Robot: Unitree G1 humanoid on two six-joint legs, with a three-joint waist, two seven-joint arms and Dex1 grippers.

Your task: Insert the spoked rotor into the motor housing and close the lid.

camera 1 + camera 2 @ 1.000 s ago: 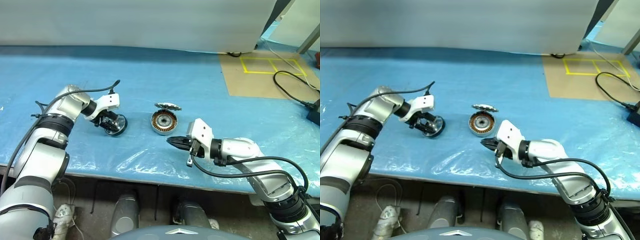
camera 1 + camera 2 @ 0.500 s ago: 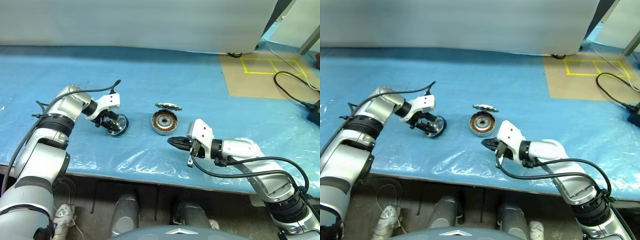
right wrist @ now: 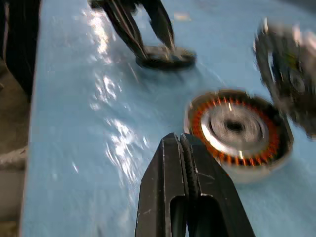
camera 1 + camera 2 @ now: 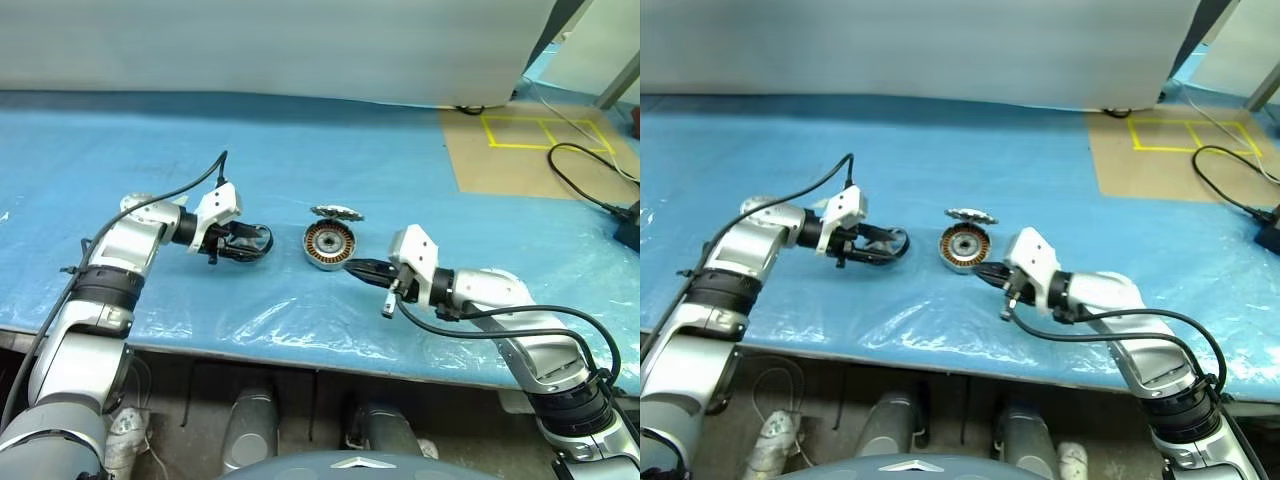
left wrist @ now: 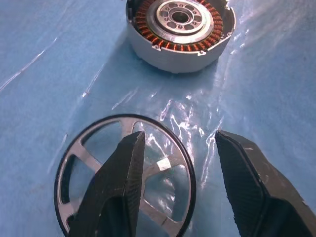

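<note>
The spoked rotor, tilted on edge a second ago, is still held tilted in the left gripper's fingers. The left gripper (image 4: 240, 241) is swinging toward the motor housing (image 4: 328, 245), its half-open fingers straddling the rotor's rim. The right gripper (image 4: 352, 266), fingers shut and empty, is closing in just beside the housing. The lid is still leaning behind the housing, not closed.

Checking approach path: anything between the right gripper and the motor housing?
No. Just bare blue sheet between the shut right gripper and the motor housing, seen in the right wrist view.
</note>
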